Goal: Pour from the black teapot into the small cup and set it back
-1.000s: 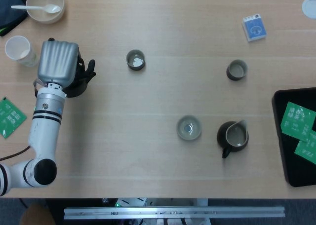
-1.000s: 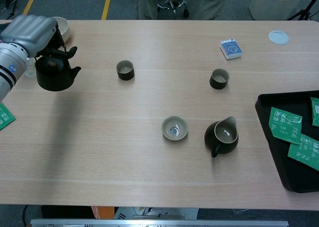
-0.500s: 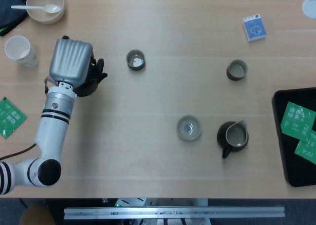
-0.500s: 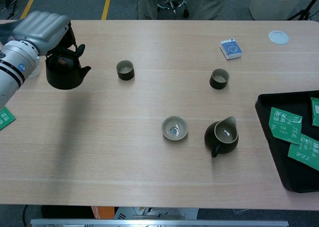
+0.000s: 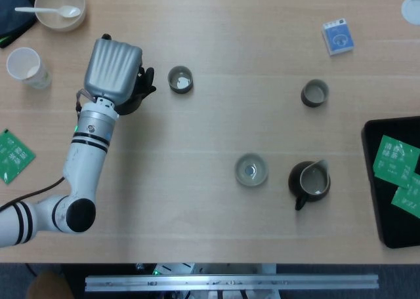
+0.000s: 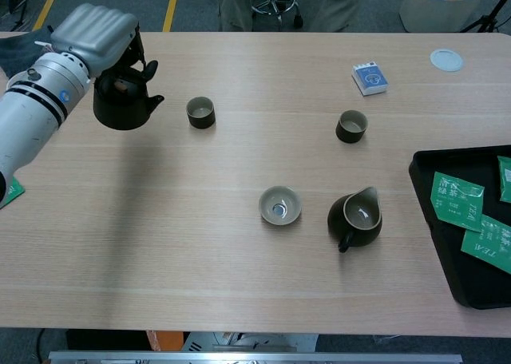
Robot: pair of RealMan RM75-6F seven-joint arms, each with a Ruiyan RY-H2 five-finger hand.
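One hand in view: the left hand, at 10 o'clock on the table; the right hand did not appear in either view.
Hand state: fingers wrapped over the handle of the black teapot, carrying it clear of the tabletop; the fingers themselves were mostly hidden beneath the hand's back.
Teapot position: just at 9 o'clock of the small cup, spout toward it, not touching, body roughly level.
Task stage: judged as the approach to the pour; no tilt had begun.
Risk 1: spillage onto the table, caused by tilting before the spout sat over the narrow cup mouth.
Risk 2: cup knocked over, caused by the pot body or spout pressing against its rim.
Risk 3: pot swinging in the hold, caused by a loose hold on the handle.
Surroundings: second cup at 2 o'clock; pale bowl and pitcher near centre; blue card box; black tray with green tea packets at 3 o'clock.
Obstructions: none stood between pot and cup.
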